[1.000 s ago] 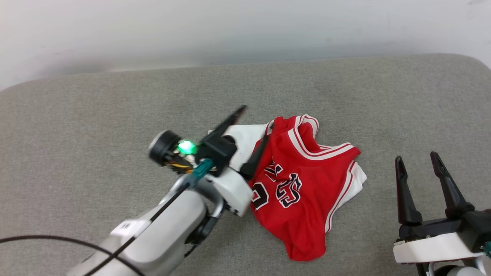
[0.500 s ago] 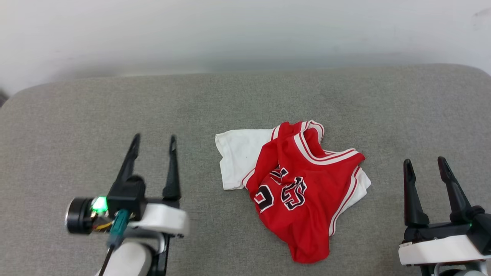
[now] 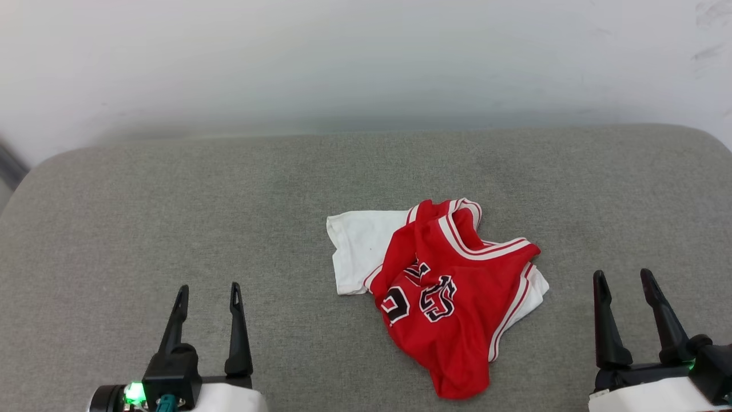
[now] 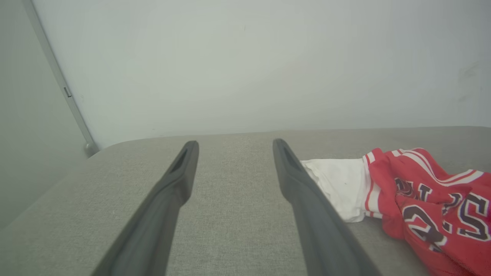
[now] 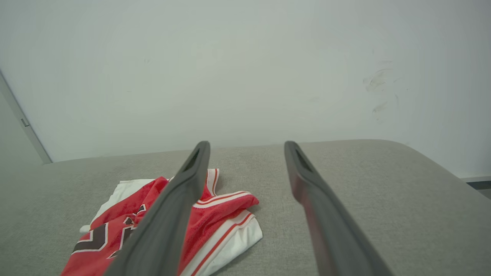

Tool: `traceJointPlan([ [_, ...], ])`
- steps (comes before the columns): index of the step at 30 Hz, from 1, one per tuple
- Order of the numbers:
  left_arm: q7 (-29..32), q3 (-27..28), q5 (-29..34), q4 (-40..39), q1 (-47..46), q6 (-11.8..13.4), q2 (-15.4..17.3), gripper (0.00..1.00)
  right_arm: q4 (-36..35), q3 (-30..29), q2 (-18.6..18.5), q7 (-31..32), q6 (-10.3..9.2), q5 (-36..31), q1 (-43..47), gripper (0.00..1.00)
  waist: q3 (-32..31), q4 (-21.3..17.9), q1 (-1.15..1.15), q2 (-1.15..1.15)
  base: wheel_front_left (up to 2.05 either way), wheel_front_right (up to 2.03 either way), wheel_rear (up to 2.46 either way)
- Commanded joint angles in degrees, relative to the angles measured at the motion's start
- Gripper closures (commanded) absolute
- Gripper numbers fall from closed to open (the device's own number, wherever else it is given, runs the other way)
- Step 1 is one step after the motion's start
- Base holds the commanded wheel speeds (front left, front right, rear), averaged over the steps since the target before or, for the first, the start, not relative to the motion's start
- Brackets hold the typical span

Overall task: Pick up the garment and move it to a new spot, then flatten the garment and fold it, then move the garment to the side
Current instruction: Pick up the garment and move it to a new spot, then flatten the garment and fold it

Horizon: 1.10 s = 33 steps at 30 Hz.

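L claw (image 3: 209, 293), R claw (image 3: 623, 279): both agape, empty.

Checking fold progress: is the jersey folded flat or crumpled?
Crumpled, not folded: the garment lies bunched, red front creased and skewed over its white sleeves.

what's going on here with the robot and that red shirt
A two-armed robot is dealing with a crumpled red jersey shirt with white sleeves, which lies bunched up on a grey fabric surface. Neither arm holds it: the left gripper and the right gripper are both open and apart from the shirt, one on each side of it. The shirt is not yet flattened or folded.
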Motion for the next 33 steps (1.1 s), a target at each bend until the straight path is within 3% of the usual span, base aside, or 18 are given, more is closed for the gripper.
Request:
traceJointPlan([
  [1,-0.14,0.36,0.59,0.10,1.07,-0.59,-0.66,0.00,0.18,0.11,0.03,-0.11,-0.02,0.55,0.73,0.00,-0.44,0.14,0.00,0.00,0.00,0.00,0.00],
  [15,-0.15,7.16,5.61,0.70,5.65,-6.75,-6.68,0.00,0.98,0.84,0.03,-0.10,-0.02,3.18,5.00,0.00,-2.86,0.74,0.00,0.00,0.00,0.00,0.00],
  [33,-0.15,11.04,8.24,3.08,2.59,-12.22,-7.88,0.00,0.55,1.06,0.03,-0.10,-0.02,3.19,3.91,0.00,-2.64,0.15,0.00,0.00,0.00,0.00,0.00],
])
